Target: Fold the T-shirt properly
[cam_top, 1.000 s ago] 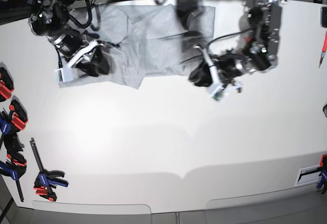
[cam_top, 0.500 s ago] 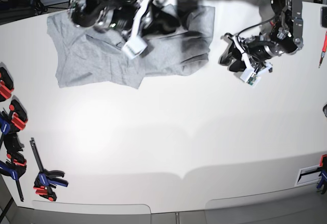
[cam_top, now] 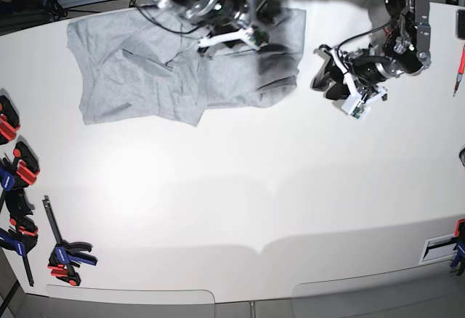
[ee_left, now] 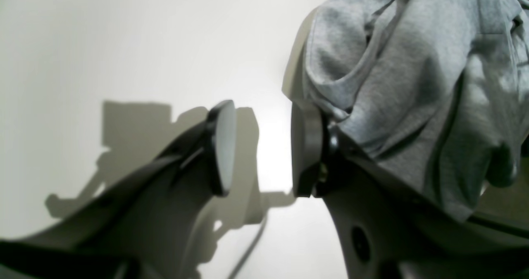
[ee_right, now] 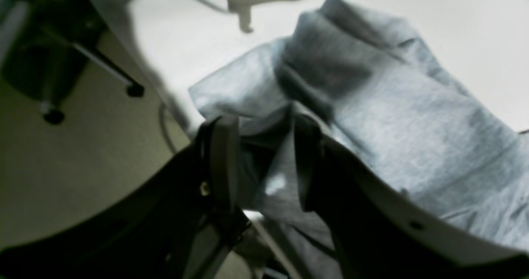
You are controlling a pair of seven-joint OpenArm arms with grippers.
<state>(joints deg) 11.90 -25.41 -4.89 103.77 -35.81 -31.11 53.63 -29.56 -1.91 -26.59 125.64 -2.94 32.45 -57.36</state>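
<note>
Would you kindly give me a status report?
Left claw open, empty, beside T-shirt. Right claw open over its far edge. Shirt crumpled, unfolded. Nothing in the way.

The grey T-shirt lies crumpled on the white table, under the right gripper fingers, while the left gripper fingers stand beside it.

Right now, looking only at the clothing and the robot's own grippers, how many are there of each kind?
T-shirt: 1
Grippers: 2 (left gripper, right gripper)
Total: 3
The clamps at the table's edges are neither clothing nor grippers, so they are left out.
</note>
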